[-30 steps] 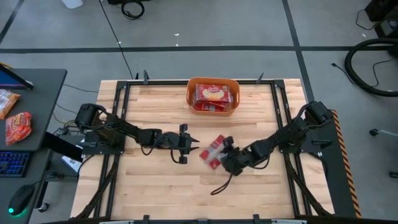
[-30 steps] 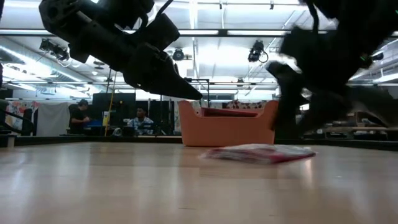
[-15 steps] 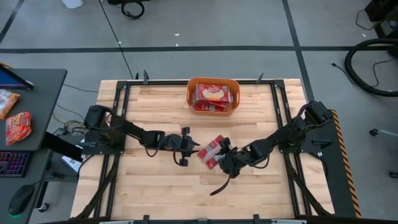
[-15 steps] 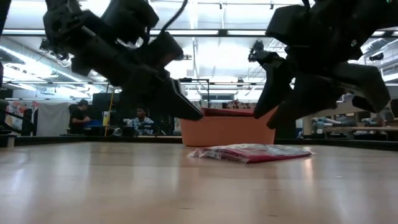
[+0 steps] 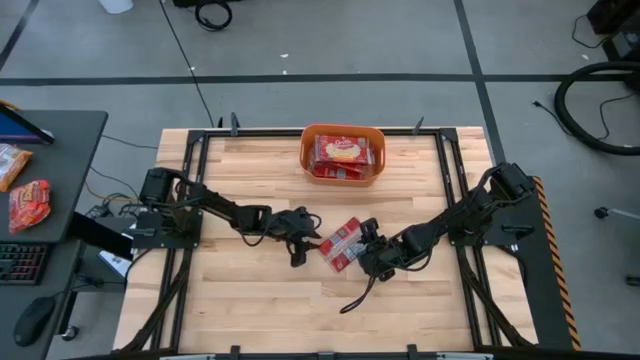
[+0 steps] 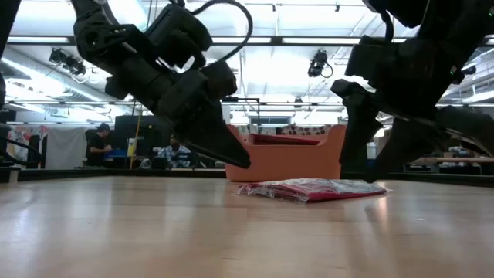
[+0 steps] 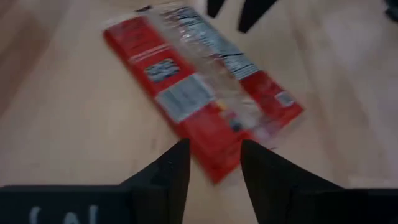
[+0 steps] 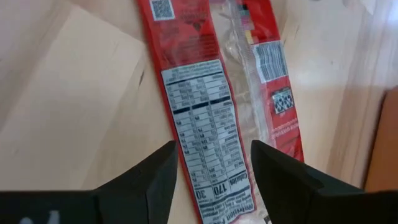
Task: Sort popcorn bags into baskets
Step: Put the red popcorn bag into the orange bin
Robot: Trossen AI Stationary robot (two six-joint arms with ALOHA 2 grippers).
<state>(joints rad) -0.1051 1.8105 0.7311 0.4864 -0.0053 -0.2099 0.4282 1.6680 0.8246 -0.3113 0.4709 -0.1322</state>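
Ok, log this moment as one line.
bag: flat on table, mid | left claw: open, at bag's left end | right claw: open, at bag's right end | tub: far edge, holds bags

Light wooden table [image 5: 250,290] framed in black rails; dark desk [image 5: 50,150] off left, keyboard [image 5: 22,262] and mouse [image 5: 33,320] there; two people seated [image 6: 176,150] far back.

Even, bright overhead light fills the scene; in the low view the ceiling lights [image 6: 255,58] blow out to white, leaving both arms as dark silhouettes against them. The wooden surface [image 6: 154,232] nearest that camera is soft and out of focus. The left wrist view is smeared by blur, while the right wrist view stays crisp.
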